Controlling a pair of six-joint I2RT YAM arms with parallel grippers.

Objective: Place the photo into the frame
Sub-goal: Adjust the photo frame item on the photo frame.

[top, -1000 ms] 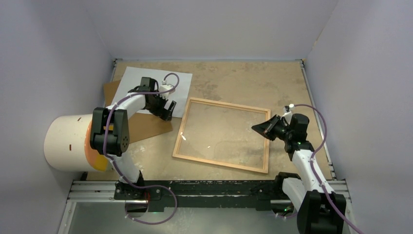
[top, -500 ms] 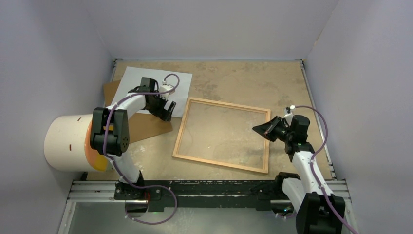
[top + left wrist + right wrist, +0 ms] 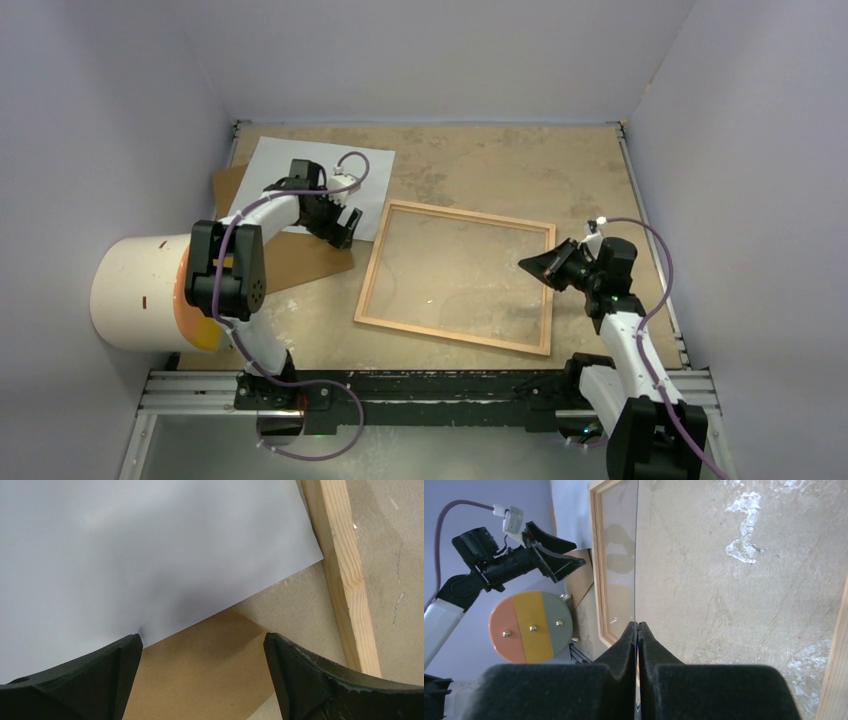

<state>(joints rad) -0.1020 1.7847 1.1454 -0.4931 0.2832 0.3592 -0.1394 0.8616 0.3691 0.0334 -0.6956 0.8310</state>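
The photo (image 3: 272, 162) lies white back up at the far left, and its corner (image 3: 150, 555) overlaps a brown backing board (image 3: 300, 262). My left gripper (image 3: 343, 232) hovers open over that corner. Its jaws (image 3: 201, 638) hold nothing, and the board shows between them. The light-wood frame (image 3: 450, 337) lies flat in the middle. My right gripper (image 3: 527, 263) is at the frame's right side. It (image 3: 637, 625) is shut on the edge of the clear glass pane (image 3: 619, 555), which I see edge-on as a thin line.
A white drum (image 3: 140, 290) with an orange, yellow and grey end face (image 3: 531, 625) lies at the left by the left arm. Walls close in the table on three sides. A metal rail (image 3: 430, 385) runs along the near edge.
My right gripper has shifted slightly toward the near edge with the pane, and the bright glare on the glass has faded. The left arm has not moved.
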